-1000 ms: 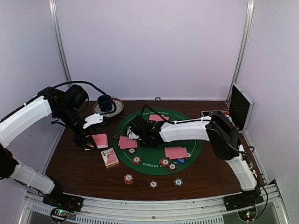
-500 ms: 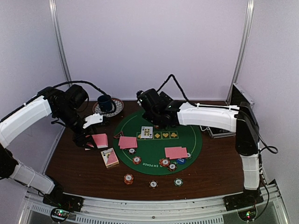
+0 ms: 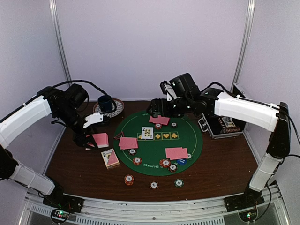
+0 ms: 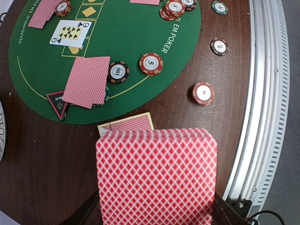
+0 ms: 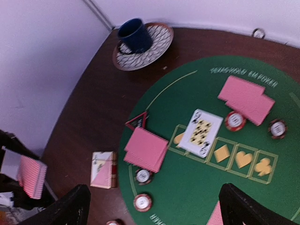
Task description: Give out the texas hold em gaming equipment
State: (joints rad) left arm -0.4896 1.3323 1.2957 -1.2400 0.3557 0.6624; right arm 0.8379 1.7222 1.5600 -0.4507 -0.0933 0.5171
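My left gripper [image 3: 92, 140] hangs over the table's left side, shut on a deck of pink-backed playing cards [image 4: 157, 173]. A card box [image 3: 110, 158] lies below the deck. My right gripper [image 3: 157, 108] hovers open and empty above the far edge of the green poker mat [image 3: 187, 136]. One card [image 3: 147, 133] lies face up on the mat's row of suit squares. Face-down pairs lie at the mat's left [image 3: 127, 143], right [image 3: 176, 153] and far side [image 3: 159, 120]. Striped chips sit on the mat [image 3: 137, 161] and on the wood in front [image 3: 129, 179]. A black-red triangular marker [image 5: 137, 122] lies at the mat's left edge.
A dark blue cup [image 3: 105, 102] stands on a patterned saucer [image 3: 117, 108] at the back left, close to the left arm. An open metal case [image 3: 225, 125] lies at the right, under the right arm. A metal rail [image 4: 267, 93] runs along the table's near edge.
The right arm has lifted from the mat's left-centre and swung back toward the far right, its jaws opening. A face-up card now lies where it was. The left arm has not moved.
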